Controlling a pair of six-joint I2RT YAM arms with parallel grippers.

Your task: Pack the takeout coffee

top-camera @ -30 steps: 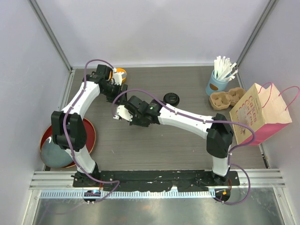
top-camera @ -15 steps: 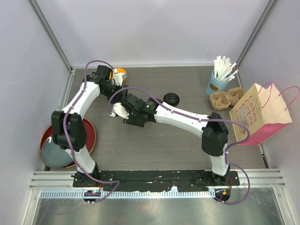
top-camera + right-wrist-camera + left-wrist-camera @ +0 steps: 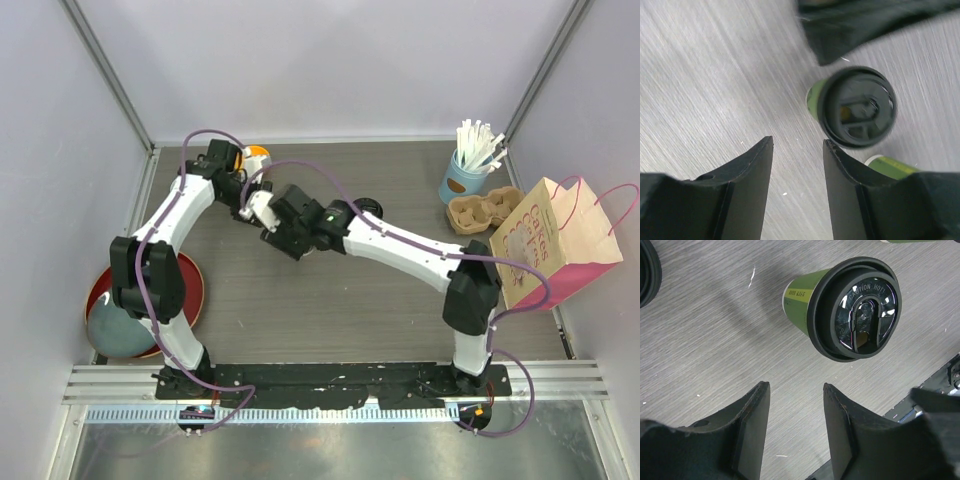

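Here, a green cup [image 3: 840,310] with its black lid on stands upright just left of the middle of the table [image 3: 700,340].
The left gripper [image 3: 796,390] and the right gripper [image 3: 797,142] both hang near it, each with fingers apart and nothing between them. A second green cup [image 3: 892,166] peeks in just beside it. A green cup with a black lid [image 3: 369,208] stands to the right, and the pink bag [image 3: 555,245] stands well apart at the right edge.

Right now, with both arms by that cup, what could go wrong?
The left end effector and right end effector both hang open by the same lidded cup; the arms may collide. A sideways nudge could tip the cup. The bag sits far right, so the carry is long.
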